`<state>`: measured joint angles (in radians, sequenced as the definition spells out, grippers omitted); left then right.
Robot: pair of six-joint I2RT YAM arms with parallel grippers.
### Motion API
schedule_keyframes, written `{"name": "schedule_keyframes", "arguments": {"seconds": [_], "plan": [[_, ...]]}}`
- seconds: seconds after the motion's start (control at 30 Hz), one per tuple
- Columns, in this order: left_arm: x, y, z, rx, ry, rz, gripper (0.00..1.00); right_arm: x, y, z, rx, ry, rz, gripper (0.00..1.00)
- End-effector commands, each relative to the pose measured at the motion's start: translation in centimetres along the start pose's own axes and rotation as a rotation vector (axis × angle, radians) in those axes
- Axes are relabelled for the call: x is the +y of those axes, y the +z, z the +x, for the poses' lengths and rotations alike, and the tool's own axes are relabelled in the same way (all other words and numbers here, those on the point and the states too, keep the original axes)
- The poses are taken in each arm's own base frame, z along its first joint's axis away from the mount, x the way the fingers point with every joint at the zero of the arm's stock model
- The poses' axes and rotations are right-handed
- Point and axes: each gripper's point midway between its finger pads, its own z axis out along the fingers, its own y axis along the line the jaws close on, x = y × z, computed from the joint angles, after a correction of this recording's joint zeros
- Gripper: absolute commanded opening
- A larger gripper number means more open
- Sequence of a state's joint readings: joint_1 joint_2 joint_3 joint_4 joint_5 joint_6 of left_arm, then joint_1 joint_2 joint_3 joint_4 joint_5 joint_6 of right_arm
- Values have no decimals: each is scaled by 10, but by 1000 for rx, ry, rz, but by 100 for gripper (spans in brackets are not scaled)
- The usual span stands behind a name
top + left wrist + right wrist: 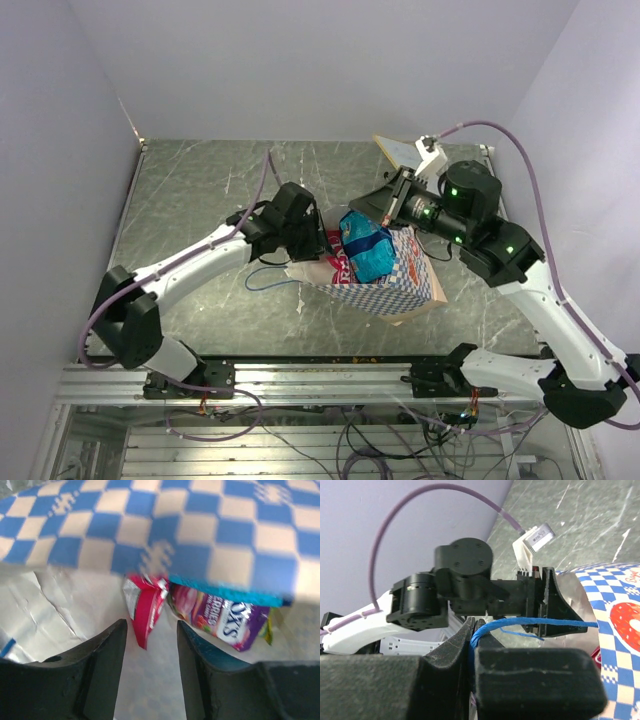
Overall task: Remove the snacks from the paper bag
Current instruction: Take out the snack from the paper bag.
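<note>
Hardly begun, judging from above: no snack seen lying clear of the paper bag anywhere on the table. Found on its side mid-table, mouth turned toward the left arm and propped open. Kept up by the right gripper, clamped tight on the blue string handle and on nothing else.

At the mouth, the left gripper, fingers about halfway apart, straddling the lower corner of a red packet without visibly pinching it (contact on the left finger too blurred to call). Just beside the red one, a purple packet; past its right end, a sliver of a yellow-green packet. A fourth, light blue with a dark-blue band, in sight from above.

So, all of the emptying left to do, probably red one first.

Around: a tan card at the far edge, well apart from the work; the other string handle looped loose on the table near the left wrist. In the way: the checkered upper wall hanging low over the packets, leaving a shallow opening, likely to sag shut should the handle slacken.
</note>
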<state>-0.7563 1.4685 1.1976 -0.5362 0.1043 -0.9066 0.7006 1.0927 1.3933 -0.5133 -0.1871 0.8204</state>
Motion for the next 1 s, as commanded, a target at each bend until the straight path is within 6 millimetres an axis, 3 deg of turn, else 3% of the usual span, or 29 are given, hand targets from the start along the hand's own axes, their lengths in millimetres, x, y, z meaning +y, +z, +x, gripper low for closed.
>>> {"name": "schedule_keyframes", "arguments": {"seconds": [0.0,0.33,0.47,0.6,0.73,0.83,0.97], "plan": [[0,23,-20,-95,-5,-28,59,2,-21,-20,-104,-16,26,0],[10,81,-21,-53,26,-94,69,4,-22,-15,-107,9,-4,0],[1,96,-29,-52,54,-80,66,1,-26,-18,-122,6,18,0],[-1,99,-41,-81,70,-93,51,-3,-27,-18,-123,1,41,0],[-12,87,-50,-120,53,-67,13,-3,-28,-15,-110,-1,36,0],[-21,71,-55,-148,41,-34,7,-8,-29,-13,-113,2,55,0],[-38,47,-63,-170,62,13,7,-10,-26,-14,-119,-16,58,0]]}}
